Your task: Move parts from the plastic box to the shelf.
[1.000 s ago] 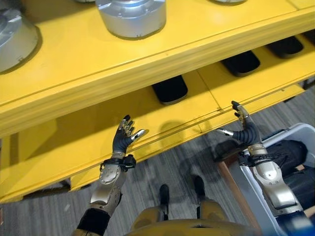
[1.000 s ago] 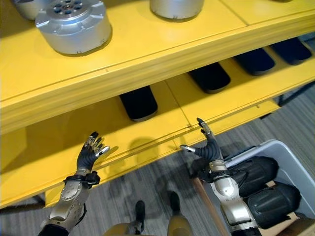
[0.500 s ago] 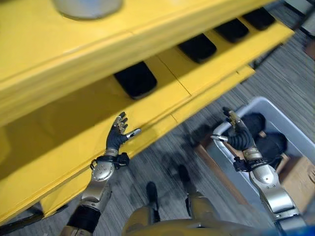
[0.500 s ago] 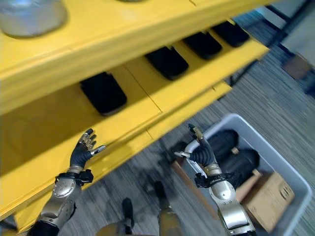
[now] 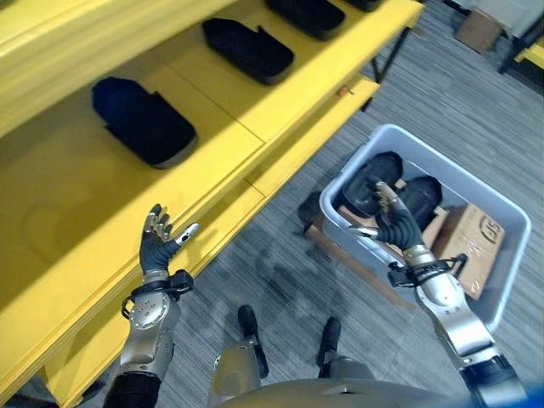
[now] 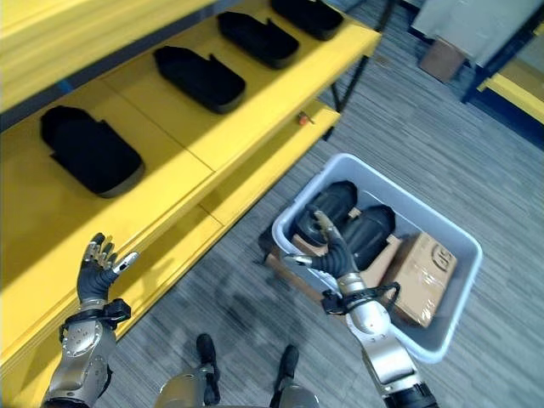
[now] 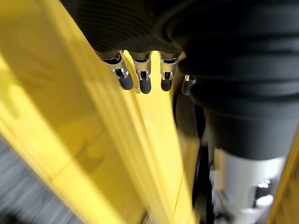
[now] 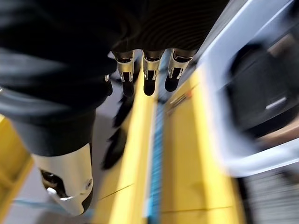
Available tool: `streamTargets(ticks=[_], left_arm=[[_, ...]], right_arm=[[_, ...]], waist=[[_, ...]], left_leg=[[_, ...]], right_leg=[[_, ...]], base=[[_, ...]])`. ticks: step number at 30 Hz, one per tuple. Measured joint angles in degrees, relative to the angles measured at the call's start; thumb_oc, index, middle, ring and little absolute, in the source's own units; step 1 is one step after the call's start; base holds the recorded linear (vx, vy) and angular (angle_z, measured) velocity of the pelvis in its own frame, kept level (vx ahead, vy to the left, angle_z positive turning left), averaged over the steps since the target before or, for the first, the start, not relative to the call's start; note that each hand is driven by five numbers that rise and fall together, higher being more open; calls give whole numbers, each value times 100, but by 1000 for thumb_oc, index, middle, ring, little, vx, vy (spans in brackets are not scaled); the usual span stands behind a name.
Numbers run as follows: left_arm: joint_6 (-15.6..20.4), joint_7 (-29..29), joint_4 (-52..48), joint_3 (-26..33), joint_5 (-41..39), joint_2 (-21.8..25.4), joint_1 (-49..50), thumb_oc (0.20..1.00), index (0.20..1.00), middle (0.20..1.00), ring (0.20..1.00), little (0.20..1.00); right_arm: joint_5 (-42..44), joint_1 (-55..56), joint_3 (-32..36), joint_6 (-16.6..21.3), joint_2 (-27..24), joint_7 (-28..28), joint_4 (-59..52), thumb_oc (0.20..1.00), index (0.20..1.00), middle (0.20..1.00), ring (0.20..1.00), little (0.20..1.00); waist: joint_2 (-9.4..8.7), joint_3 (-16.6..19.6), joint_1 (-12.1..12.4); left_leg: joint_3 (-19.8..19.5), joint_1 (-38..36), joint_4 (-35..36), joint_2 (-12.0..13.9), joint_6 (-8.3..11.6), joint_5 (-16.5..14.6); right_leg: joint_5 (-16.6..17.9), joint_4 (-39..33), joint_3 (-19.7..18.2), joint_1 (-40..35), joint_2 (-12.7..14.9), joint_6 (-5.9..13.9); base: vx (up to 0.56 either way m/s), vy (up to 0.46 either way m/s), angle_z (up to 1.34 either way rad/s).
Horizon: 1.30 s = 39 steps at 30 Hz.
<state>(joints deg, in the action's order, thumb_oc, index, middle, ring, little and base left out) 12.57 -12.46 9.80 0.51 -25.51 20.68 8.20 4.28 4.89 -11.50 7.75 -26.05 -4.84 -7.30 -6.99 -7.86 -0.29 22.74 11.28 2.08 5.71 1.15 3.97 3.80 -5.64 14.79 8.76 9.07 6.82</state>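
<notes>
A pale grey plastic box (image 5: pixel 473 184) stands on the floor at the right and holds two black parts (image 5: pixel 371 182) (image 6: pixel 369 234). My right hand (image 5: pixel 393 226) hovers over the box's near left corner, fingers straight, holding nothing. Black parts (image 5: pixel 143 119) (image 5: pixel 247 47) lie in a row on the yellow shelf (image 5: pixel 212 144). At the lower left my left hand (image 5: pixel 159 243) is raised before the shelf's front edge, fingers spread and empty. The left wrist view shows its fingers (image 7: pixel 141 74) straight above the yellow shelf (image 7: pixel 70 121).
A brown cardboard carton (image 5: pixel 473 246) sits in the box's right half. A wooden pallet (image 5: pixel 340 251) shows under the box. The lower yellow shelf lip (image 5: pixel 297 144) juts toward the box. Grey striped carpet (image 5: pixel 280 263) lies between shelf and box.
The camera has swung down and right, so the box now shows whole. My right hand moved from the shelf edge to above the box's corner. The left hand stays raised by the shelf.
</notes>
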Motion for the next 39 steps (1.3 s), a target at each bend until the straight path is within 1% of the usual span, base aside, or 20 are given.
streamTargets(ticks=[2, 3, 5, 8, 9, 10, 12, 17, 19, 20, 21, 22, 24, 26, 27, 29, 31, 32, 35, 39], left_arm=[[-115, 105, 3, -179, 2, -24, -34, 1000, 1000, 1000, 1000, 1000], [-125, 136, 2, -285, 4, -102, -43, 1000, 1000, 1000, 1000, 1000], [-131, 127, 8, -348, -1, -248, -146, 1000, 1000, 1000, 1000, 1000], [-134, 173, -1, -518, 2, -303, -179, 1000, 1000, 1000, 1000, 1000], [-144, 233, -1, -524, 2, -431, -194, 1000, 1000, 1000, 1000, 1000], [-148, 256, -1, -528, 2, -458, -191, 1000, 1000, 1000, 1000, 1000], [-152, 262, -2, -553, 1, -446, -221, 1000, 1000, 1000, 1000, 1000], [-164, 332, 4, -557, 0, -444, -249, 1000, 1000, 1000, 1000, 1000], [-167, 334, 158, -550, -20, -392, -413, 1000, 1000, 1000, 1000, 1000], [-170, 346, 171, -635, -26, -408, -417, 1000, 1000, 1000, 1000, 1000], [-172, 359, 171, -712, -26, -441, -389, 1000, 1000, 1000, 1000, 1000], [-179, 356, 178, -736, -26, -445, -316, 1000, 1000, 1000, 1000, 1000], [-187, 328, 341, -723, -39, -452, -217, 1000, 1000, 1000, 1000, 1000], [-187, 322, 388, -706, -86, -473, -160, 1000, 1000, 1000, 1000, 1000], [-188, 331, 387, -708, -88, -504, -116, 1000, 1000, 1000, 1000, 1000], [-192, 334, 356, -706, -87, -533, -225, 1000, 1000, 1000, 1000, 1000], [-186, 331, 319, -693, -88, -401, -518, 1000, 1000, 1000, 1000, 1000], [-186, 322, 291, -645, -89, -309, -590, 1000, 1000, 1000, 1000, 1000], [-159, 276, 223, -511, -88, -141, -618, 1000, 1000, 1000, 1000, 1000], [-147, 217, 174, -482, -89, -104, -510, 1000, 1000, 1000, 1000, 1000]], right_arm=[[0, 12, 20, 1, 10, 3, 7, 1000, 1000, 1000, 1000, 1000], [0, 40, 95, 1, 10, 2, -11, 1000, 1000, 1000, 1000, 1000], [1, 78, 231, 5, 10, 0, -10, 1000, 1000, 1000, 1000, 1000], [2, 134, 387, 6, -9, -7, -15, 1000, 1000, 1000, 1000, 1000], [2, 181, 455, 5, -60, -39, -14, 1000, 1000, 1000, 1000, 1000], [1, 180, 437, 5, -132, -42, -15, 1000, 1000, 1000, 1000, 1000], [1, 194, 445, 5, -159, -51, -14, 1000, 1000, 1000, 1000, 1000], [3, 165, 419, 19, -148, -53, -17, 1000, 1000, 1000, 1000, 1000], [6, 144, 450, 29, -20, -75, 102, 1000, 1000, 1000, 1000, 1000], [9, 111, 445, 33, 18, -141, 91, 1000, 1000, 1000, 1000, 1000], [7, -65, 469, 53, 27, -226, 166, 1000, 1000, 1000, 1000, 1000], [6, -127, 462, 59, 27, -238, 234, 1000, 1000, 1000, 1000, 1000], [-10, -236, 404, 62, 38, -273, 340, 1000, 1000, 1000, 1000, 1000], [-11, -228, 408, 63, 60, -259, 371, 1000, 1000, 1000, 1000, 1000], [-9, -183, 423, 69, 50, -247, 374, 1000, 1000, 1000, 1000, 1000], [-6, 41, 474, 67, 51, -246, 372, 1000, 1000, 1000, 1000, 1000], [-4, 245, 417, 62, 197, -183, 354, 1000, 1000, 1000, 1000, 1000], [-3, 237, 377, 58, 312, -146, 354, 1000, 1000, 1000, 1000, 1000], [-1, 54, 104, 57, 350, -63, 319, 1000, 1000, 1000, 1000, 1000], [-1, -83, -44, 15, 350, 17, 149, 1000, 1000, 1000, 1000, 1000]], waist=[[34, -17, -143], [127, -78, -233], [295, -168, -255], [554, -200, -245], [756, -200, -256], [823, -192, -264], [884, -187, -316], [868, -178, -319], [604, -290, -133], [449, -341, -34], [543, -376, -4], [660, -417, 66], [758, -416, 295], [775, -424, 291], [846, -411, 271], [813, -433, 70], [611, -416, -19], [556, -421, -1], [513, -412, -5], [418, -358, -2]], left_leg=[[-4, -42, 199, 100, 202, 93], [-107, -51, 319, 147, 276, 197], [-145, -43, 306, 202, 217, 275], [-169, -22, 319, 231, 199, 319], [-206, -22, 318, 225, 167, 353], [-260, -23, 318, 226, 162, 356], [-298, -24, 300, 253, 158, 367], [-499, -139, 203, 340, 114, 409], [-1109, 272, -768, 391, 115, 395], [-1853, 740, -1097, 50, 358, -49], [-2080, 1028, -382, -364, 354, 6], [-2173, 1181, -171, -481, 367, 46], [-3004, 1269, 68, -586, 370, 49], [-3220, 1008, -50, -445, 287, 101], [-3205, 705, 10, -317, 297, 120], [-2717, 565, 61, -384, 129, 584], [-2477, 490, 75, -642, -40, 481], [-2307, 422, 95, -680, -132, 444], [-1990, 165, 199, -770, -316, 351], [-1670, -35, 297, -776, -388, 250]], right_leg=[[23, -1, 11, 75, -116, -43], [39, -1, 37, 92, -204, -80], [59, -1, 50, 95, -267, -179], [55, 2, 63, 87, -306, -227], [83, 26, 69, 81, -324, -273], [78, 27, 65, 81, -334, -275], [54, 29, 39, 86, -389, -293], [-39, 49, -94, 43, -484, -379], [-213, 480, -152, 156, -394, -620], [-172, 288, -184, -21, -266, -700], [-194, 120, -142, -83, -299, -689], [-196, 93, -152, -117, -387, -695], [-201, 86, -544, -143, -540, -693], [-240, 126, -905, -190, -566, -612], [-268, 137, -1062, -283, -583, -485], [-326, 104, -1079, -431, -422, -294], [-287, 80, -1088, -459, -87, -246], [-250, 97, -1091, -447, -16, -192], [-153, 146, -1097, -454, 109, -56], [-130, 79, -1247, -477, 123, 3]], base=[[-10, -188, -18], [-34, -184, -8], [-33, -130, 1], [-29, -94, 0], [-43, -82, -3], [-31, -99, -4], [-24, -119, -5], [-41, -181, -11], [30, -22, -3], [176, 83, 15], [203, 144, 4], [171, 185, -36], [216, 298, -102], [199, 242, -121], [148, 152, -91], [158, 190, -41], [140, 188, -30], [106, 161, -47], [118, 147, -54], [77, 58, -41]])
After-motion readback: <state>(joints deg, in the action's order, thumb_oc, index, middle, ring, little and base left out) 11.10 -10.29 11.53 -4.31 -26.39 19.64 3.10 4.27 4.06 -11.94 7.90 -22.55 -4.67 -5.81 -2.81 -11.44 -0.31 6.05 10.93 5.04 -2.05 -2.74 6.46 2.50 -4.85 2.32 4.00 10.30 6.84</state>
